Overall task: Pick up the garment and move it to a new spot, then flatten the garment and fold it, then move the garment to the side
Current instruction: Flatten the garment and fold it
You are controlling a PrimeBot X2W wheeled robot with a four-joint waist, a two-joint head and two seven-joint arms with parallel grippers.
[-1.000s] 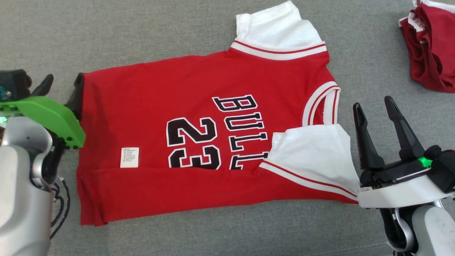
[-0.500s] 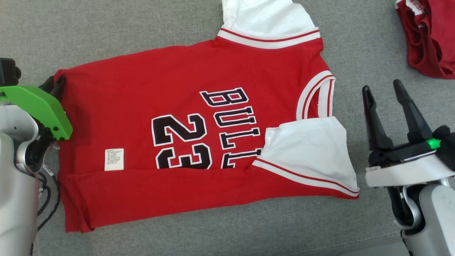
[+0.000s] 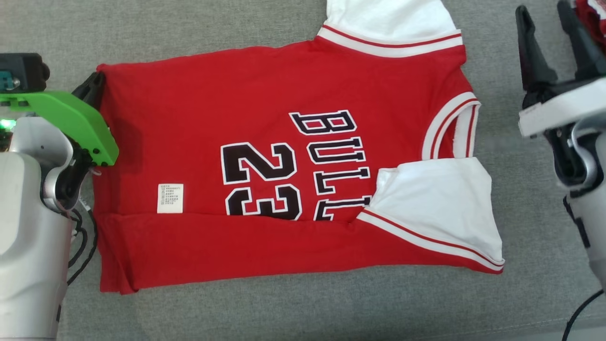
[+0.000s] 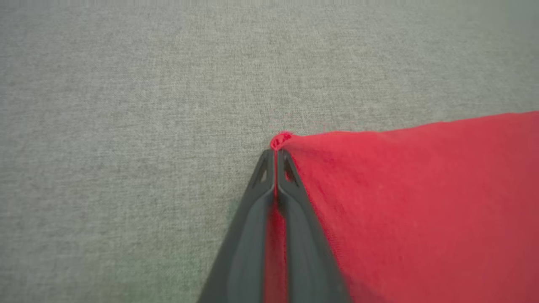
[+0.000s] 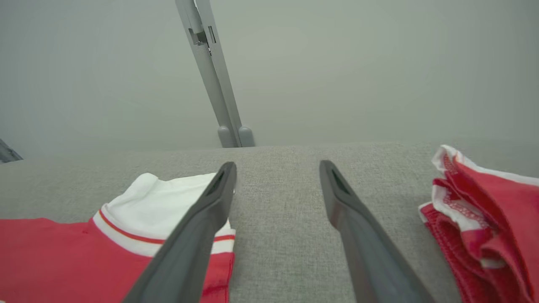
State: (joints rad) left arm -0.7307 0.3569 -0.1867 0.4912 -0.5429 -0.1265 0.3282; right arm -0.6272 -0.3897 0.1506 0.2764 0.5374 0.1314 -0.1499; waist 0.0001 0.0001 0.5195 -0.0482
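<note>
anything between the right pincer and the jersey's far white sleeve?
Nothing visible. The open right pincer has just bare grey surface between it and the white sleeve of the jersey. The crumpled red garment lies on the pincer's other side, out of the path.

Shirt (image 3: 265, 99) red, sleeves white, white bands w/ thin red stripe at armholes & neck, "BULL" & "23" in black w/ white outline, small white label (image 3: 170, 198) w/ dark print. Bench (image 3: 284, 308) plain grey weave; other clothes (image 5: 484, 219) red w/ white edging. Left gripper (image 4: 276, 153) has green mount, right gripper (image 3: 543, 9) white mount, jaws on both black.
</note>
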